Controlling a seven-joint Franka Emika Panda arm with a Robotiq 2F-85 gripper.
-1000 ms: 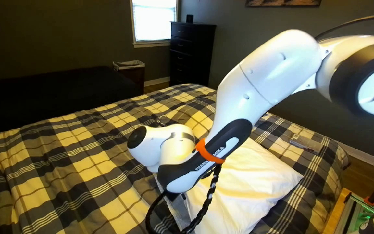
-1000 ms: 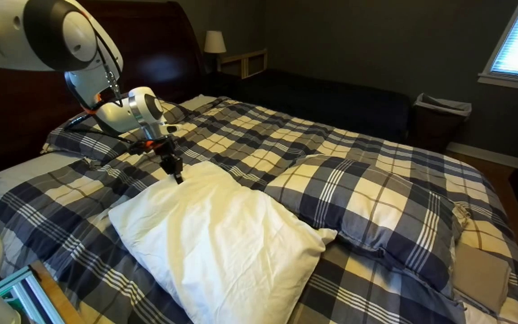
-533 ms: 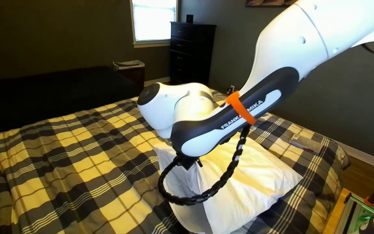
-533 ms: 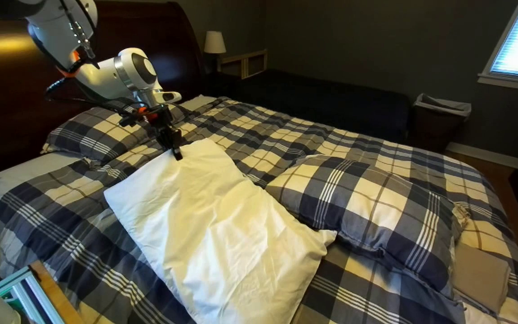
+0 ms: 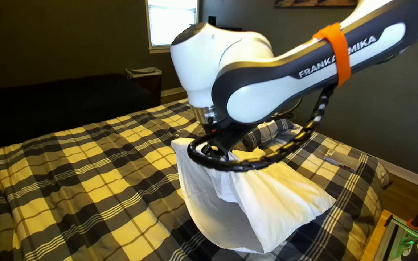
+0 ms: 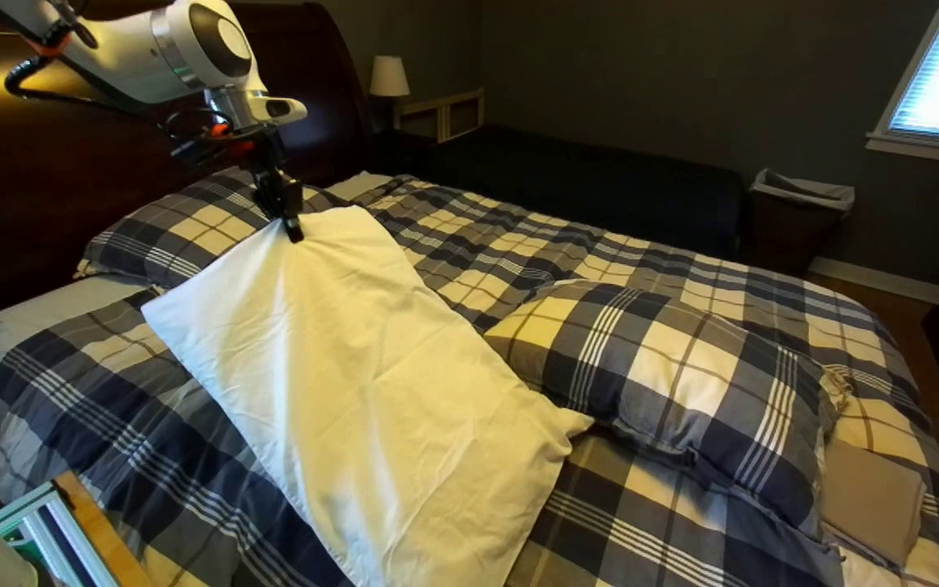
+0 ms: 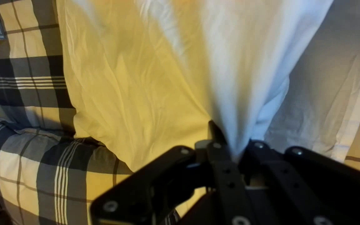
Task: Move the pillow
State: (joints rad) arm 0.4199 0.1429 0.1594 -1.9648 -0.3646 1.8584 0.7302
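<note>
My fingers [image 7: 220, 151] are pinching a gathered fold of the pillow [image 6: 380, 391], pressed in on the cloth between them. The pillow hangs from that pinch on a slope: the end nearest the headboard [image 6: 306, 81] is raised off the bedspread [image 5: 85, 174], while the rest runs down and away to a far end that I take to be resting, though its last corner falls outside an exterior view. So what I have to shift lies below the fingers and on the side away from the headboard, its long axis, as I read it, following that slope. My hold is on the raised end, between its two corners, and the case [image 5: 227, 214] gapes open there; I'd expect loose cloth to stretch before the bulk follows, and a quick pull could slip the hold.

One low corner sits just beside the plaid cushion [image 6: 657, 367]; whether they touch I can't tell. The bedspread's edge and the metal frame [image 6: 70, 530] crowd the near side, and a box [image 5: 341, 159] lies near that edge too. The task names no resting place. My widest room is across the bedspread on the side opposite the metal frame, so I'd lift higher first, then bring the trailing end round that way.
</note>
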